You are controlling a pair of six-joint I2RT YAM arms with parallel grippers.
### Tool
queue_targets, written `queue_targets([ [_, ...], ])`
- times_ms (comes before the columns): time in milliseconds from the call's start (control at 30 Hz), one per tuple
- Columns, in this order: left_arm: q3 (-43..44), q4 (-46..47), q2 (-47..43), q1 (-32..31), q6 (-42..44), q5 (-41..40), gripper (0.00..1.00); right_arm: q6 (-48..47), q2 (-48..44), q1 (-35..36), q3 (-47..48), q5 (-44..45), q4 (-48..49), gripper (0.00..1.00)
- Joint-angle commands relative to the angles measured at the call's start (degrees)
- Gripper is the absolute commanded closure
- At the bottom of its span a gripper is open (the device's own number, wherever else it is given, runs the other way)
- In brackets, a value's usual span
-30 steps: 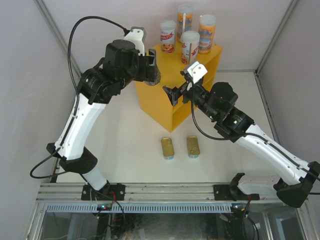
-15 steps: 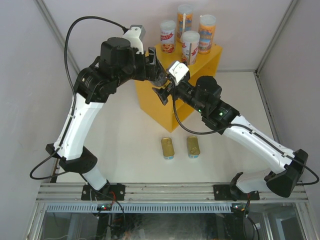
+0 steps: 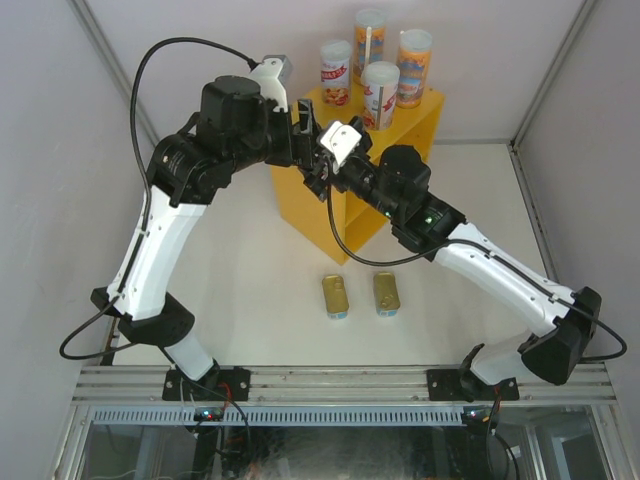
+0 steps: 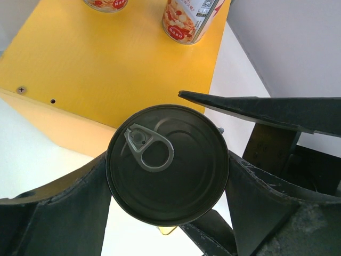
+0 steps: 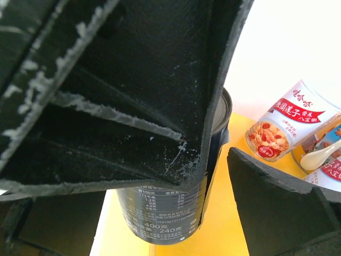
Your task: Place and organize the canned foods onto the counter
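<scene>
My left gripper (image 3: 308, 148) is shut on the dark round tin (image 4: 168, 162), held upright above the near left corner of the yellow counter (image 3: 345, 215). The tin sits between its fingers (image 4: 53, 213). My right gripper (image 3: 322, 168) is open right beside the tin (image 5: 170, 213), one finger (image 5: 133, 80) in front of its side. It also shows in the left wrist view (image 4: 256, 109). Four tall cans stand on the counter top (image 3: 336, 72) (image 3: 369, 40) (image 3: 380, 92) (image 3: 414, 65). Two flat gold-topped tins (image 3: 336, 296) (image 3: 386, 293) lie on the table.
The counter's open inner shelf faces the near right (image 3: 365, 215). Grey walls enclose the table on the left, back and right. A tall can with a spoon (image 5: 285, 125) is close behind the right gripper's other finger (image 5: 282, 202).
My right gripper has swung left and up across the counter to the tin. My left gripper with the tin has shifted slightly.
</scene>
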Motion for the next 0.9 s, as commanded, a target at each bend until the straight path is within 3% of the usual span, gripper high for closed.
queue_targets([
  [0, 4.6, 7.9, -4.6, 0.4, -2.3, 2.9, 1.00, -2.0, 1.0, -0.8, 3.0, 0.3, 3.3, 0.12],
  [333, 4.6, 8.6, -4.3, 0.8, -3.1, 4.6, 1.00, -1.1, 3.8, -2.3, 4.0, -0.7, 4.7, 0.22],
  [533, 4.4, 9.0, -3.8, 1.0, -3.2, 4.5, 1.00, 0.6, 4.4, -4.1, 4.3, -2.8, 4.7, 0.45],
  [667, 2.8, 11.4, -4.4, 1.0, -3.7, 3.1, 1.00, 1.5, 4.6, -4.9, 5.1, -4.1, 3.9, 0.80],
  [867, -2.6, 16.7, -7.0, 1.0, -4.2, -0.8, 0.95, 2.8, 5.2, -6.2, 6.0, -5.4, 3.4, 0.86],
])
